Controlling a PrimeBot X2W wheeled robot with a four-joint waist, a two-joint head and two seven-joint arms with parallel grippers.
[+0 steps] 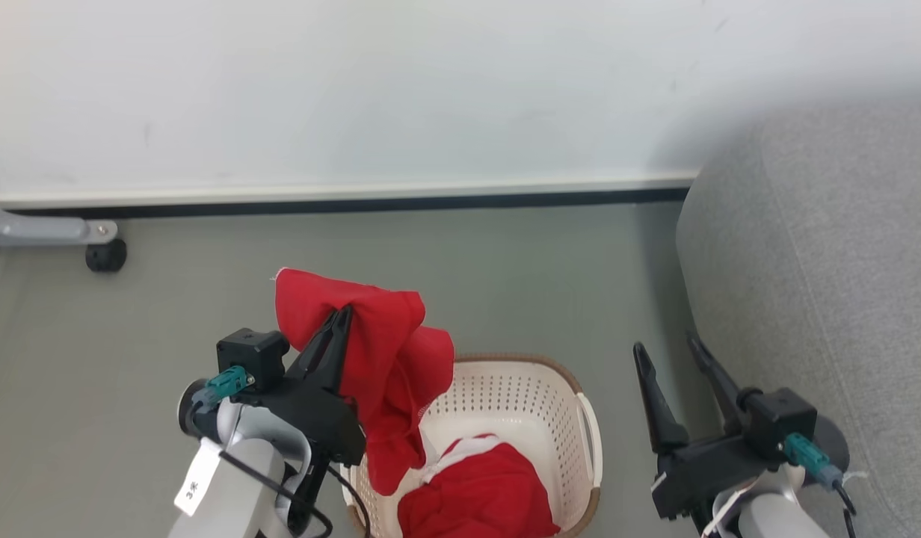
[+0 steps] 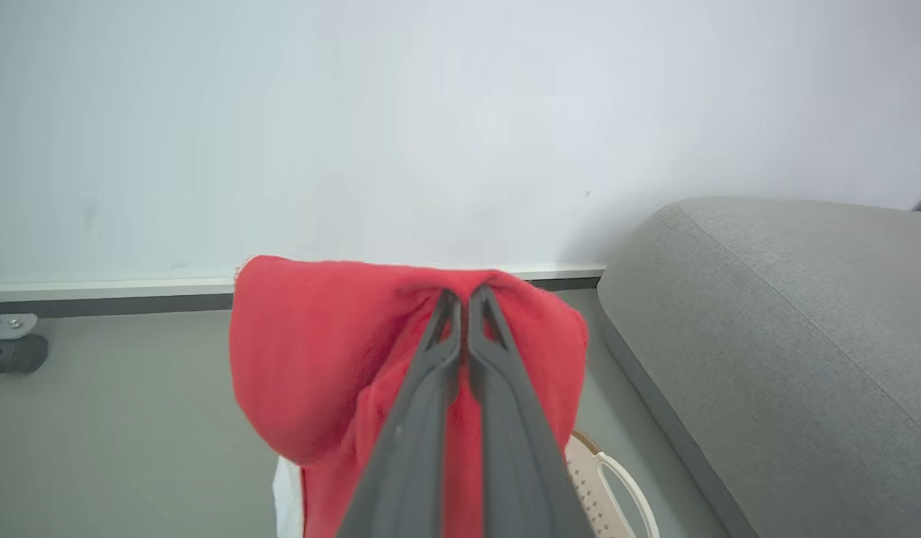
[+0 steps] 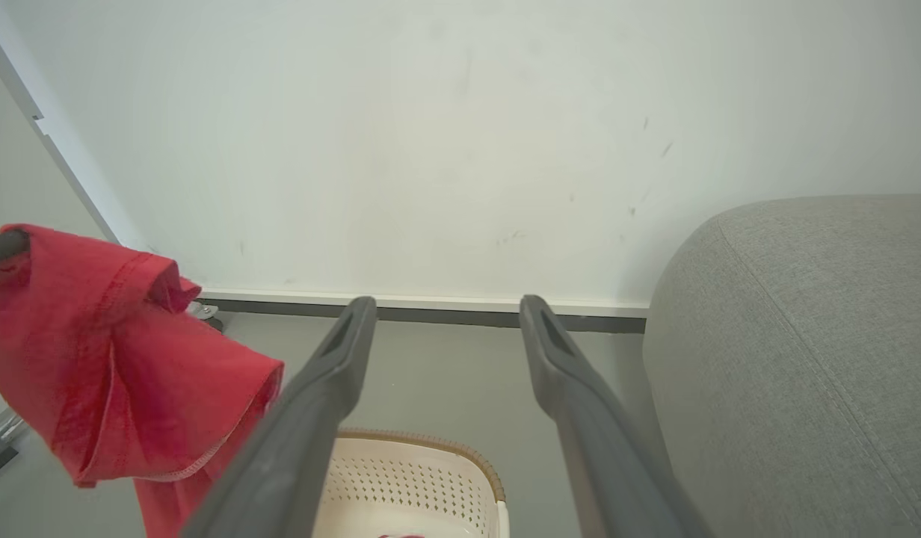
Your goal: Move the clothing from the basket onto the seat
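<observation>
Pale wall [image 1: 430,90] and a white baseboard [image 1: 356,190] are closing off the back of the room. Grey-green floor [image 1: 468,269] is running beneath them, and a black caster [image 1: 105,255] on a metal leg is sitting at the far left. On that floor the basket [image 1: 589,430] is standing near the seat [image 1: 819,261], which is rising at the robot's right.

The left pincer [image 1: 345,317] is clamped together on a red garment [image 1: 382,351], holding it above the basket's left rim. The cloth is draping down around the fingers, its lower end hanging toward the basket. Lifting it this high is likely meant to clear the rim before carrying it across.

A second red garment [image 1: 479,493] with white trim is lying in the basket's bottom. The right pincer [image 1: 665,345] is hovering between basket and seat, fingers spread apart and gripping nothing, probably parked clear of the carrying arm's path. The part of the seat in view is showing bare grey weave, so the task is looking barely begun.
</observation>
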